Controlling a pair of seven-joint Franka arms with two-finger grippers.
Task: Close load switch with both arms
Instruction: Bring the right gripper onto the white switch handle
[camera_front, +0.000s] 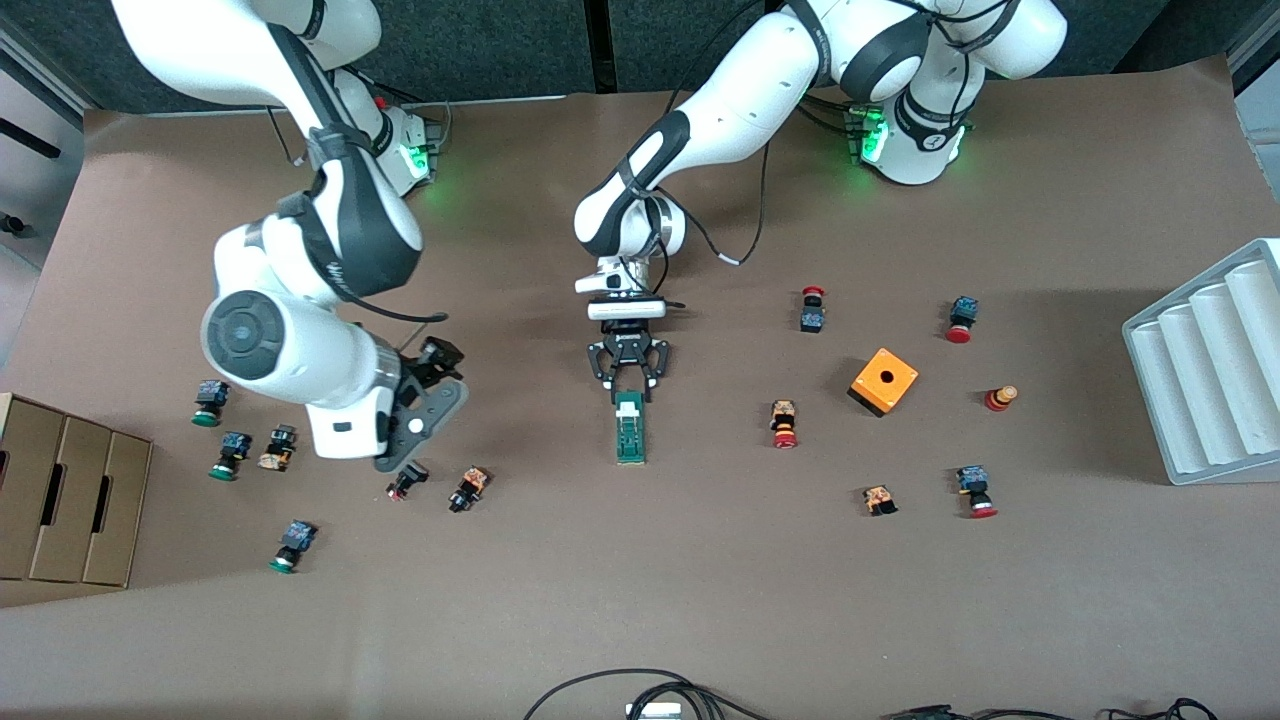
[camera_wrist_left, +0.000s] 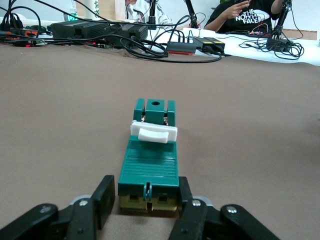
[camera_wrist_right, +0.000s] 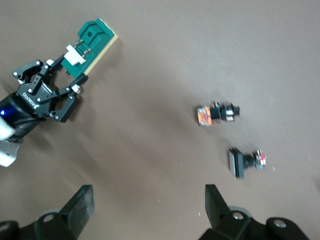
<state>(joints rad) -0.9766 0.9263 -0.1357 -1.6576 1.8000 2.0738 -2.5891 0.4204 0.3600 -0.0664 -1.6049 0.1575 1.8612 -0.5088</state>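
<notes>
So the load switch (camera_front: 630, 428) is lying mid-table and its white slider (camera_wrist_left: 153, 132) doesn't look pushed home yet, so I'd say the real closing is still to do. The left gripper (camera_front: 629, 385) is down at the switch's end nearest the robots, fingers (camera_wrist_left: 103, 196) pinching its sides. The right gripper (camera_wrist_right: 147, 207) hangs wide open over some loose buttons (camera_front: 468, 489), just waiting.

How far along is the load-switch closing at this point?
Done: the left gripper has its jaws against the sides of the load switch at one end. In hand: securing that grip. Left: the white slider looks unmoved, and the right gripper hangs open over small push buttons, not helping yet.
</notes>
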